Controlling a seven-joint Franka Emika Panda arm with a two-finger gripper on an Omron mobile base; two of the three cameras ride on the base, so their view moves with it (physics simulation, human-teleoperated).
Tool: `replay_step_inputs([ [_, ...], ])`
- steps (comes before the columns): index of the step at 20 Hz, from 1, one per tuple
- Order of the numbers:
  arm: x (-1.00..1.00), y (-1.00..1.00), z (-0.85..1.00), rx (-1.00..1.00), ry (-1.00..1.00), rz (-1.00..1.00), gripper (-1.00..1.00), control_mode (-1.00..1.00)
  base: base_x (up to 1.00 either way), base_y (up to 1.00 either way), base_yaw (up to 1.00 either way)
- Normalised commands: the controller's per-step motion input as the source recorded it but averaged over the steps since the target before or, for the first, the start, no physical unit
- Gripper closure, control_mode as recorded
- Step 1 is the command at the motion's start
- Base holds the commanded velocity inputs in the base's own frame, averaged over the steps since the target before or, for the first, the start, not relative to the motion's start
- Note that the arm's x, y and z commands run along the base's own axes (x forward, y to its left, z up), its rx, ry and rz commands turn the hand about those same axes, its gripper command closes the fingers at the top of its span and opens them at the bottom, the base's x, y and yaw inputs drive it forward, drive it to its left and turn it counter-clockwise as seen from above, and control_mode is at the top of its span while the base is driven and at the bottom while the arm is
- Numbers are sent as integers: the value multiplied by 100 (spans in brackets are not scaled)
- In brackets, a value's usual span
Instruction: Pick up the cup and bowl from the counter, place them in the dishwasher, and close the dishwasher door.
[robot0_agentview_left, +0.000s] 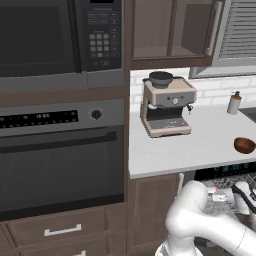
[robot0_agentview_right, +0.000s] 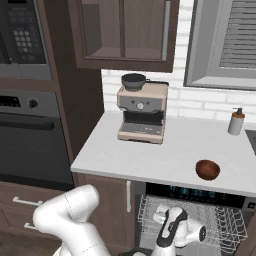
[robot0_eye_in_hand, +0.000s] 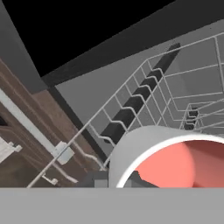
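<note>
The end effector holds the cup over the dishwasher rack at lower right, the bowl waits on the tabletop, door unclosed.

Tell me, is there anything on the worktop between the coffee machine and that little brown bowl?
No. In both base views the counter between coffee machine and bowl is bare.

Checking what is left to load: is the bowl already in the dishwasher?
No, the bowl sits on the counter, above the open dishwasher.
</note>
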Motion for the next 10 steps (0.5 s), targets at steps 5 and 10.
replay_step_inputs([
  [5,-39,-64,-41,-18,40,0,100,-100,0,0,0],
  [10,-91,-97,-3,-14,51,0,100,-100,0,0,0],
])
